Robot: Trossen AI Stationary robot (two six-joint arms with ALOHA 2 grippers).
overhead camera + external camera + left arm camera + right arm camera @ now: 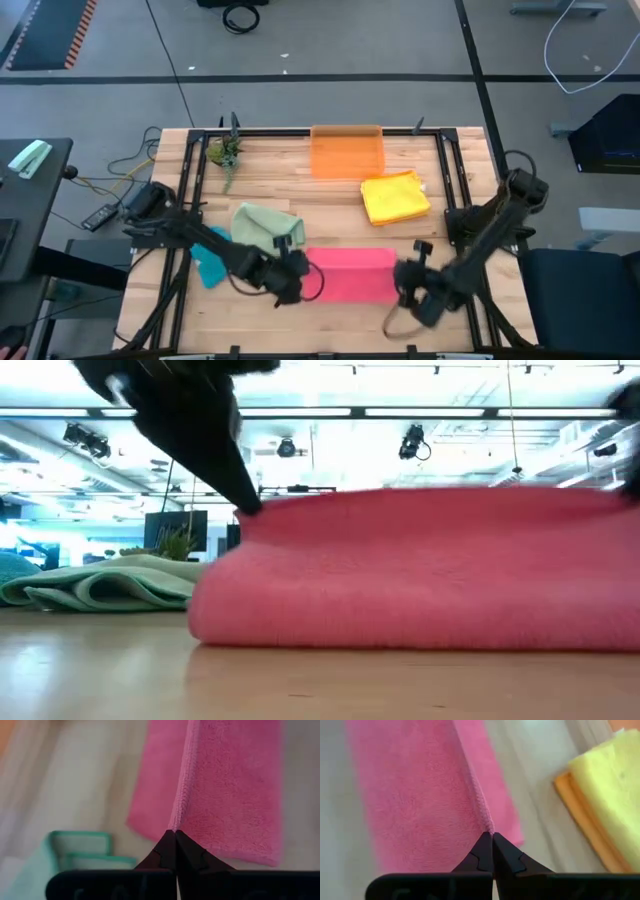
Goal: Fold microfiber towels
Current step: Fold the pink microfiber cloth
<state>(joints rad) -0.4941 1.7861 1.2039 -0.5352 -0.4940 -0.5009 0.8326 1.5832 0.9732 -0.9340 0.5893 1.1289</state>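
Microfiber towel in soft pink (350,274), half folded, lies at the front middle of the slatted wooden table (460,330), pinched at both ends; at its left end the left gripper (175,834) is clenched on an edge of the cloth, the sage green folded towel (262,226) just behind that arm and a teal cloth (208,268) under it; at the right end the right gripper (492,836) is likewise clamped on a pink edge; farther back sit the translucent orange plastic bin (347,152) and a yellow towel stacked on an orange one (395,197). Risks, as judged: each grip holds only a thin hem, so uneven pulling could slip one corner free; mismatched travel would skew the fold; the left arm could drag the green towel.
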